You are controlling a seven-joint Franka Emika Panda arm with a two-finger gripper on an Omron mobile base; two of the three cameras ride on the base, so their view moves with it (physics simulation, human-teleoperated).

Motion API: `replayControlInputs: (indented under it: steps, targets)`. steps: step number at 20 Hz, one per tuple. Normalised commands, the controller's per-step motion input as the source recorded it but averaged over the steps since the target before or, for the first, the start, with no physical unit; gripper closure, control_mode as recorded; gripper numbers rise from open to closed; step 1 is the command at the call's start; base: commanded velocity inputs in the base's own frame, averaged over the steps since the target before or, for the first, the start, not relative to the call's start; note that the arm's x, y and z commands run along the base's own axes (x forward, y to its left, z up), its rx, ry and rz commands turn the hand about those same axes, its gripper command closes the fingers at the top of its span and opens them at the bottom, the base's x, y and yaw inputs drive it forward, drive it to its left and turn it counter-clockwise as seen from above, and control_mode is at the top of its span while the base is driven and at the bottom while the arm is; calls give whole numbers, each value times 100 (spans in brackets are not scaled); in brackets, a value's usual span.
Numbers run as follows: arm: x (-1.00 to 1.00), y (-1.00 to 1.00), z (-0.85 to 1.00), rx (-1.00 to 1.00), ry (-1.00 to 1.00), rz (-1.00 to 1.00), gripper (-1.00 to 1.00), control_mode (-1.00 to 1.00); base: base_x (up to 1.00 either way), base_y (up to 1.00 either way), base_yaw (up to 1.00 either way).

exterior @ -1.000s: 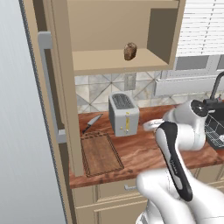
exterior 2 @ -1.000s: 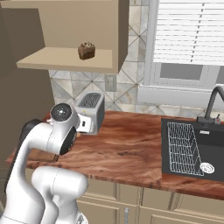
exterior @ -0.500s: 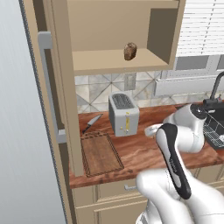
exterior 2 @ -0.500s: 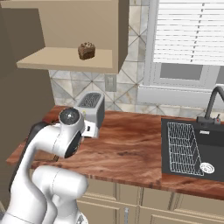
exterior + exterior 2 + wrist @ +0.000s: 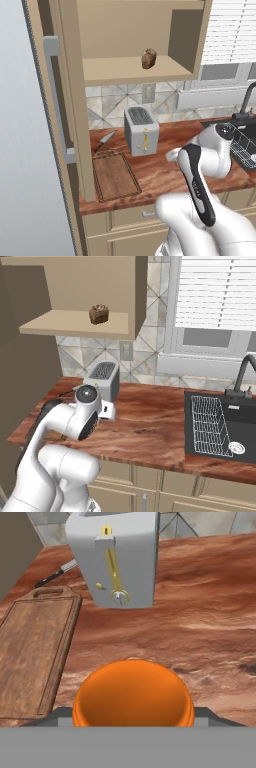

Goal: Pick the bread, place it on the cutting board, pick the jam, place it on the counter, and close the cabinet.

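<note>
The orange jam (image 5: 132, 694) sits between my gripper's (image 5: 133, 718) fingertips (image 5: 60, 718), held low over the reddish counter (image 5: 200, 612) in front of the toaster. My gripper is shut on it. The cutting board (image 5: 30, 642) lies to the jar's left in the hand view and by the counter's left end (image 5: 115, 176) in the left base view. The dark-brown bread (image 5: 148, 58) rests on the shelf of the open cabinet (image 5: 54, 95), and it is there in the right base view too (image 5: 99, 314).
A silver toaster (image 5: 141, 131) stands at the back of the counter. A knife (image 5: 105, 141) lies behind the cutting board. A black sink (image 5: 220, 426) with a wire rack and a faucet takes up the right end. The open cabinet door (image 5: 20, 356) juts out on the left.
The arm has swung a little to the right and down, bringing the hand with the jar lower over the counter in front of the toaster. The bread has not moved.
</note>
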Motion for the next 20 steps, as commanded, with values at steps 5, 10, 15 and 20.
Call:
replayControlInputs:
  steps: [5, 10, 15, 20]
  targets:
    - [0, -11, -46, 0, -4, 0, 100, -100, 0, 0, 0]
    - [0, -11, -42, 0, -6, 0, 100, -100, 0, 0, 0]
    - [8, -9, -40, 0, -5, 0, 100, -100, 0, 0, 0]
    - [14, -6, -38, 0, -6, 0, 100, -100, 0, 0, 0]
